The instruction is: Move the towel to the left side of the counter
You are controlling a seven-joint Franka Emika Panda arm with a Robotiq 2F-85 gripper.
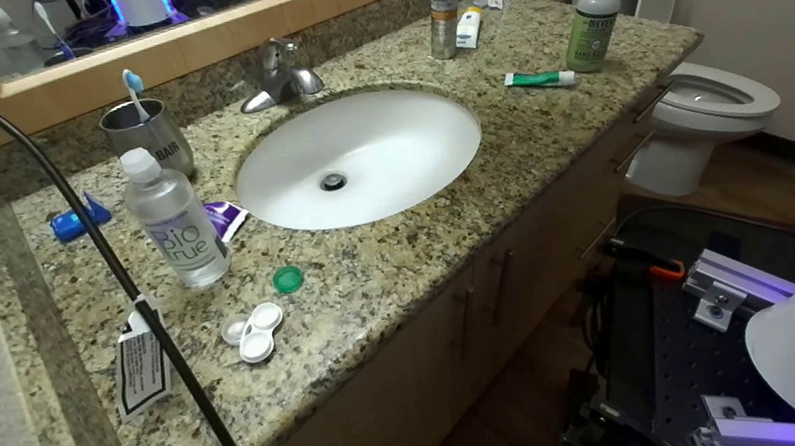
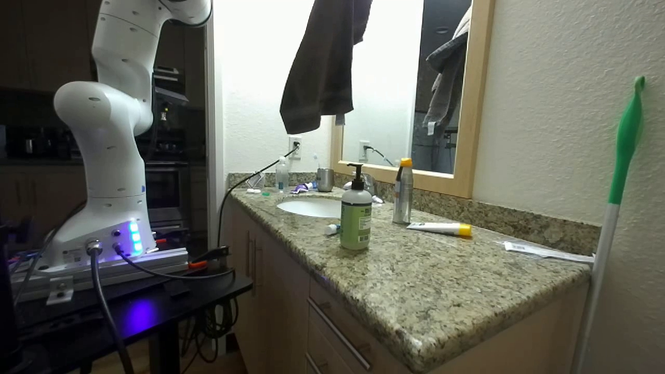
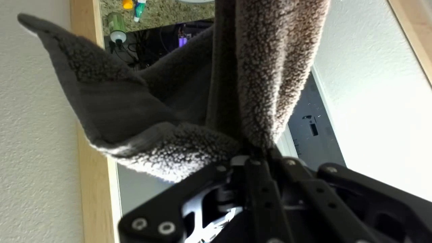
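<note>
Nearest in the wrist view, black metal fingers (image 3: 260,179) are seen pressed together on a bunched part of a dark grey-brown soft cloth towel (image 2: 322,72), which is thereby pinched and held in the air. Below the fingers the towel is draped with its long axis roughly upright, slightly aslant in an exterior view, and one corner is splayed sideways in the wrist view. The load is borne by a single white jointed arm (image 2: 109,150). Farther down, and well apart from the towel's visible lower edge, a speckled beige-grey granite bench (image 2: 447,275) is set, into which a white oval sink (image 1: 393,138) is let. For the coming move, the goal is judged to lie downward and toward the walled end, if left is reckoned as the robot faces the wood-framed mirror (image 2: 384,104); how far sideways that end lies cannot be told. At that end, a white two-cup plastic lens case (image 1: 260,333), a round green cap (image 1: 288,279) and a clear white-lidded plastic bottle (image 1: 180,226) are found, and by a trailing hem these might be brushed or tipped.
</note>
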